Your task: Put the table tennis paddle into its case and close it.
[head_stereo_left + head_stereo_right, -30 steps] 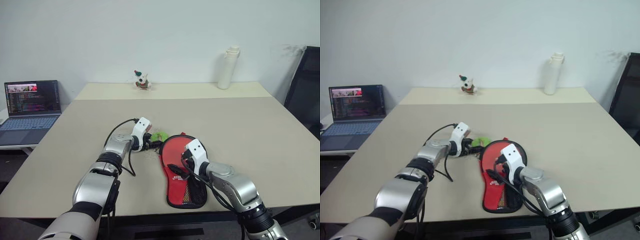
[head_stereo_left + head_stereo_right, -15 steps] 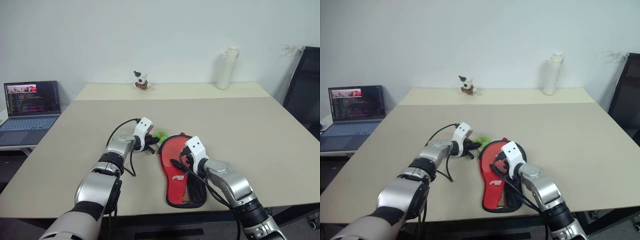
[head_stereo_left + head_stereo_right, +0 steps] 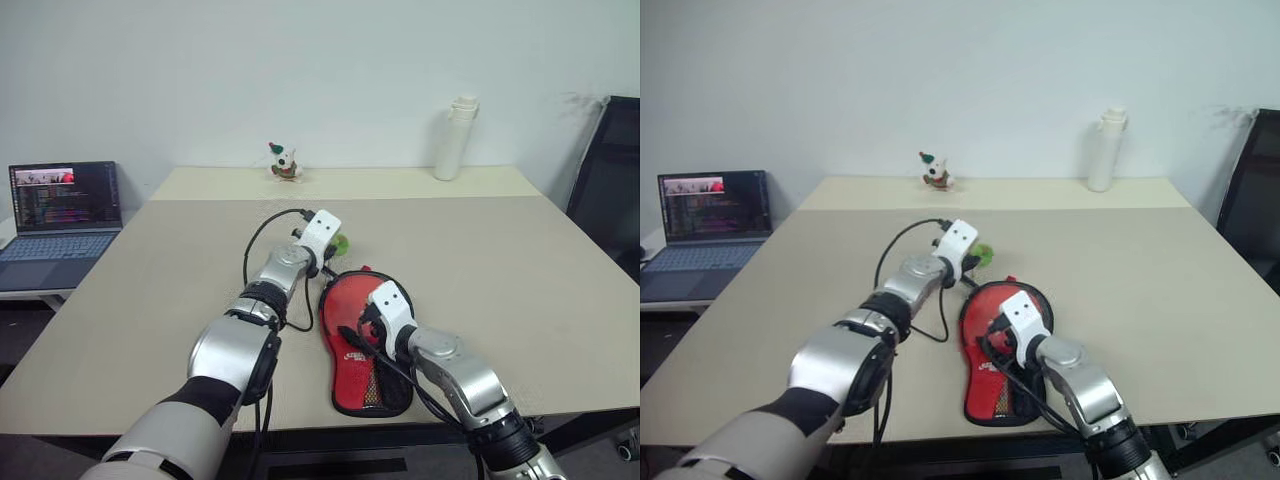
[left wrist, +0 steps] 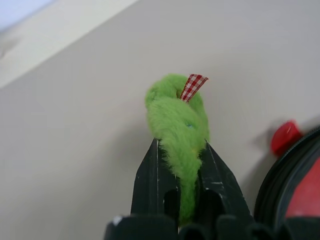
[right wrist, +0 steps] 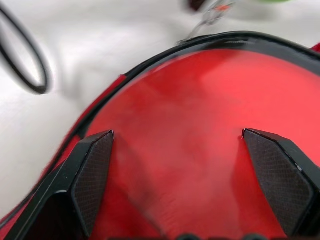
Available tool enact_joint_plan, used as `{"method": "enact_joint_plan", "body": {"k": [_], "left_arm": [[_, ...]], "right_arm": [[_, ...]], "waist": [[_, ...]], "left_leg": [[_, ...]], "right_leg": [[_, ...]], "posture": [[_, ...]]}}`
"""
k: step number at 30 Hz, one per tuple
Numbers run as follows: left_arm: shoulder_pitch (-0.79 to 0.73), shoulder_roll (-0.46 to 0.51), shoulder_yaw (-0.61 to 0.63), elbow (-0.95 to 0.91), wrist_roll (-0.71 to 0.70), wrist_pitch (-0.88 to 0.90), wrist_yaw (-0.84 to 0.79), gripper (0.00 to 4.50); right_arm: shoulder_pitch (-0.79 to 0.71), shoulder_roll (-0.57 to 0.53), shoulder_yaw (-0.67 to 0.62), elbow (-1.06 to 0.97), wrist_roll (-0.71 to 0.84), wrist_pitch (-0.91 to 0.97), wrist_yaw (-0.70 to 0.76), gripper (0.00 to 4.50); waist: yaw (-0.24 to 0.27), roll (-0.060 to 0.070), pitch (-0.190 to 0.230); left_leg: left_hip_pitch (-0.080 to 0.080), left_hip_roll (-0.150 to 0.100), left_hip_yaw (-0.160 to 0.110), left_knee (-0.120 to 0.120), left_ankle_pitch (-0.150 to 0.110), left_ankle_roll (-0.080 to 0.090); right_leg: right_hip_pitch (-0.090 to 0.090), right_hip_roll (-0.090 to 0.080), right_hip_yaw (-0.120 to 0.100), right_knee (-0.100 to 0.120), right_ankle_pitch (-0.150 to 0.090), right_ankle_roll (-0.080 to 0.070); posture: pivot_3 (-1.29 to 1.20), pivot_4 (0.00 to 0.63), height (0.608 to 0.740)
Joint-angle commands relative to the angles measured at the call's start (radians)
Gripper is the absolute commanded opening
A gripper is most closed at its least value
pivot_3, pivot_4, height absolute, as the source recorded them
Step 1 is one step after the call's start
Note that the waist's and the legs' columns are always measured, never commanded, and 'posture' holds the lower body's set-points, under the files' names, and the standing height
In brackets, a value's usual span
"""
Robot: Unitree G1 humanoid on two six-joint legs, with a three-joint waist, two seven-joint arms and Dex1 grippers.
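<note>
1. Red case lies flat on table, near front edge, mesh pocket end toward robot; white logo faces up.
2. L gripper is clamped on green charm, w/ checked ribbon tag at charm's tip; charm sits just beyond case's round end, above tabletop.
3. R gripper spread wide, fingers either side over case's red face, grasping nothing.
4. Paddle: can't tell where it is.
5. Bkgd: laptop on side desk at left, white bottle and small toy at table's far edge.
</note>
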Motion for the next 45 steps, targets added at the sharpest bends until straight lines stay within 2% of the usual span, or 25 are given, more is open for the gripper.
{"method": "enact_joint_plan", "body": {"k": [1, 9, 21, 33, 37, 43, 45], "left_arm": [[-0.07, -0.062, -0.036, -0.015, 0.063, -0.081, 0.048, 0.02], [-0.109, -0.167, -0.144, -0.008, 0.206, -0.204, 0.08, 0.02], [-0.101, -0.303, -0.239, -0.01, 0.308, -0.338, 0.06, 0.02], [-0.085, -0.315, -0.226, -0.009, 0.287, -0.359, -0.065, 0.02], [-0.092, -0.297, -0.208, -0.01, 0.278, -0.344, -0.07, 1.3], [-0.104, -0.267, -0.209, -0.009, 0.293, -0.317, -0.008, 3.53], [-0.109, -0.255, -0.201, -0.011, 0.288, -0.314, 0.008, 3.53]], "right_arm": [[0.093, -0.009, 0.08, 0.047, -0.02, 0.073, 0.016, 4.5], [0.146, -0.001, 0.099, 0.023, -0.037, 0.087, 0.009, 4.5], [0.175, 0.02, 0.104, 0.003, -0.045, 0.099, -0.001, 4.5], [0.157, 0.02, 0.095, 0.029, -0.051, 0.077, 0.004, 4.5], [0.144, 0.019, 0.096, 0.039, -0.054, 0.073, 0.007, 4.5], [0.126, 0.02, 0.069, 0.031, -0.031, 0.094, 0.025, 4.5], [0.12, 0.014, 0.057, 0.011, -0.018, 0.114, 0.036, 4.5]], "waist": [[0.002, -0.001, -0.002], [0.003, -0.004, -0.007], [0.005, -0.005, -0.007], [0.004, -0.004, -0.008], [0.004, -0.004, -0.009], [0.0, -0.004, -0.01], [0.0, -0.004, -0.01]], "left_leg": [[0.0, 0.0, 0.0, 0.0, 0.0, 0.0], [0.001, 0.0, 0.002, 0.0, 0.0, 0.0], [0.0, 0.0, 0.002, -0.001, 0.0, 0.0], [0.0, 0.0, 0.003, -0.001, 0.0, 0.0], [0.001, 0.0, 0.003, -0.001, 0.0, 0.0], [0.002, 0.0, 0.002, -0.001, 0.0, 0.0], [0.002, 0.0, 0.002, -0.001, 0.0, 0.0]], "right_leg": [[0.0, 0.0, -0.001, 0.0, 0.0, 0.0], [0.002, 0.0, -0.001, -0.001, 0.0, 0.0], [0.002, 0.0, -0.001, -0.003, 0.0, 0.0], [0.002, 0.0, -0.001, -0.003, 0.0, 0.0], [0.002, 0.0, -0.001, -0.003, 0.0, 0.0], [0.002, 0.001, 0.0, -0.002, 0.0, 0.0], [0.002, 0.001, 0.0, -0.002, 0.0, 0.0]], "posture": [[0.0, 0.15, 0.74], [0.0, 0.15, 0.74], [0.0, 0.15, 0.74], [0.0, 0.15, 0.74], [0.0, 0.15, 0.74], [0.0, 0.15, 0.74], [0.0, 0.15, 0.74]]}}
